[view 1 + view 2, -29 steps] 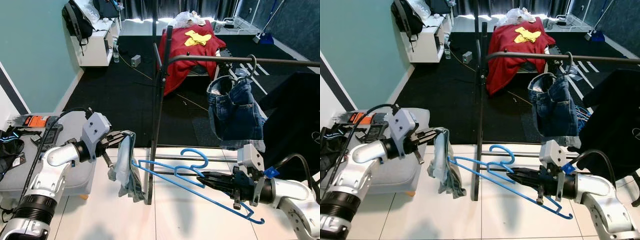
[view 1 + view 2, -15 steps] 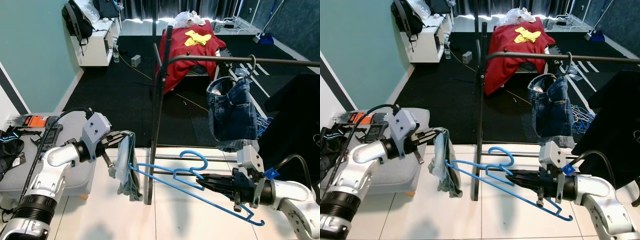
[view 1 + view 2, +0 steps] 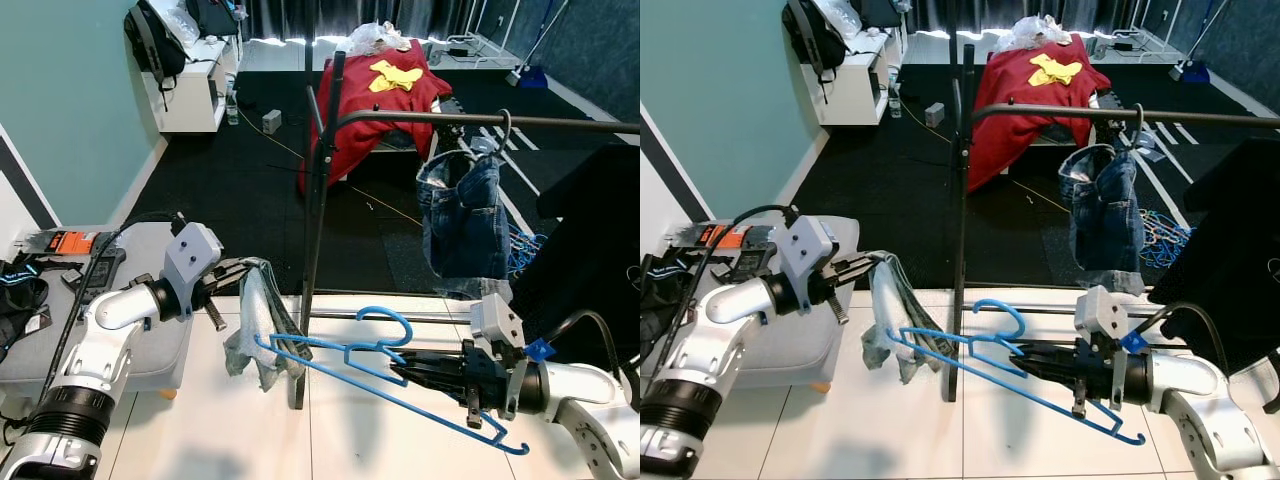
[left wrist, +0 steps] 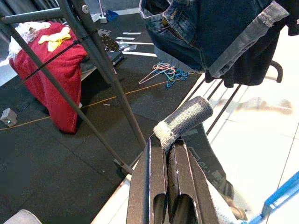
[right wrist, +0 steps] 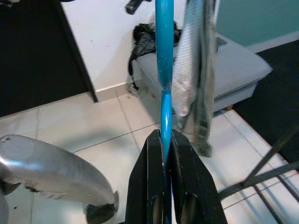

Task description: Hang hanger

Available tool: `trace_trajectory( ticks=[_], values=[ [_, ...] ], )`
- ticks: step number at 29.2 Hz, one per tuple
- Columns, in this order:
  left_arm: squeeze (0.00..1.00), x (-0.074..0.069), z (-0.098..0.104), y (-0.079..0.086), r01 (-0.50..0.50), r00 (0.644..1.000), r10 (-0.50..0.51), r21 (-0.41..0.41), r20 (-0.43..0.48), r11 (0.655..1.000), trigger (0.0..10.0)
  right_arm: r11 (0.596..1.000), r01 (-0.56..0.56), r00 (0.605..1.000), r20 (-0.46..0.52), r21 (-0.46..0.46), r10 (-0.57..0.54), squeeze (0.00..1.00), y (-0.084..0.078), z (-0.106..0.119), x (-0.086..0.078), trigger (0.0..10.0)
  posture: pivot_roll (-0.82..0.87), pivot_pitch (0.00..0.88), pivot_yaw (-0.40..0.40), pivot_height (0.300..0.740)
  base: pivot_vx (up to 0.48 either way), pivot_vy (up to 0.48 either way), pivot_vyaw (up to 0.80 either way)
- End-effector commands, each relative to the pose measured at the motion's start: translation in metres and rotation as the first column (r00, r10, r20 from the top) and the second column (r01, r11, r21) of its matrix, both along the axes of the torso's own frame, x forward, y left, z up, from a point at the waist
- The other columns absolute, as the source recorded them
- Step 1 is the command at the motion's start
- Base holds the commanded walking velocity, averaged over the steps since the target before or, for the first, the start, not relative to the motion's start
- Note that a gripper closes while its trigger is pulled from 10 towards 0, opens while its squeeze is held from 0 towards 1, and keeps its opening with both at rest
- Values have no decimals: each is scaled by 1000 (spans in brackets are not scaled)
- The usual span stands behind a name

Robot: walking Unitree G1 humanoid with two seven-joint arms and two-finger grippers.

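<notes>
The blue hanger, clenched near its hook in the right pincer, lies low before the rack rail, its long axis reaching toward the grey cloth gripped by the left pincer.

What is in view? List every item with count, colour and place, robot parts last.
hanger: one, blue, held low before the rack, one end in front of the garment
garment: one, grey, hanging from the left gripper
clothes rack: one, black, centre
jeans: one pair, blue, hung on the rack's rail
red cloth: one, with a yellow item on top, behind the rack
backpack: one, black, far left by the white shelf
ottoman: one, grey, left
loose hangers: several, coloured, floor right
left gripper: shut on the garment
right gripper: shut on the hanger
</notes>
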State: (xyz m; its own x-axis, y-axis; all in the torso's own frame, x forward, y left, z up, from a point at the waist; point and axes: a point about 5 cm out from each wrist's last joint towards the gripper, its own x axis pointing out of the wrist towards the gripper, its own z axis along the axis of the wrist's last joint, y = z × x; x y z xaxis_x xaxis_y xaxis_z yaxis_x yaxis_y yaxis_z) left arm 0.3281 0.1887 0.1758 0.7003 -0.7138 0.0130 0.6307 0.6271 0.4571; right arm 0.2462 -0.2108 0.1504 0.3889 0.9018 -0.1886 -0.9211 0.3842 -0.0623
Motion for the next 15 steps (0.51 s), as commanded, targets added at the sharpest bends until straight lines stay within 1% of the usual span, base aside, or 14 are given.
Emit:
trace_trajectory(
  ticks=[1, 2, 5, 6, 8, 12, 15],
  values=[
    [0, 0, -4, 1, 0, 1000, 0, 17, -12, 1000, 10000, 999, 50, 996, 74, 9, -51, 0, -5, 9, 6, 10000, -56, 72, 21, 740, 0, 0, 0],
    [0, 0, -4, 1, -2, 1000, 2, 19, -12, 1000, 10000, 995, 94, 987, 124, 40, -98, 0, -7, 16, 11, 10000, -56, 71, 21, 740, 0, 0, 0],
    [0, 0, -4, 1, -2, 1000, 2, 19, -12, 1000, 10000, 995, 94, 987, 124, 40, -98, 0, -7, 16, 11, 10000, -56, 71, 21, 740, 0, 0, 0],
    [0, 0, -4, 1, -2, 1000, 2, 19, -12, 1000, 10000, 991, 123, 978, 162, 59, -132, 0, -9, 21, 14, 10000, -58, 70, 24, 740, 0, 0, 0],
    [0, 0, -4, 0, 0, 1000, 1, 17, -13, 1000, 10000, 988, 135, 974, 175, 70, -145, 0, -11, 24, 15, 10000, -60, 66, 25, 740, 0, 0, 0],
    [0, 0, -4, 0, 2, 1000, -2, 15, -13, 1000, 10000, 988, 135, 974, 176, 72, -145, 0, -11, 25, 15, 10000, -61, 65, 25, 740, 0, 0, 0],
    [0, 0, -4, -2, 8, 1000, -8, 12, -13, 1000, 10000, 991, 112, 980, 157, 68, -122, 0, -8, 23, 13, 10000, -60, 61, 26, 740, 0, 0, 0]
  ],
)
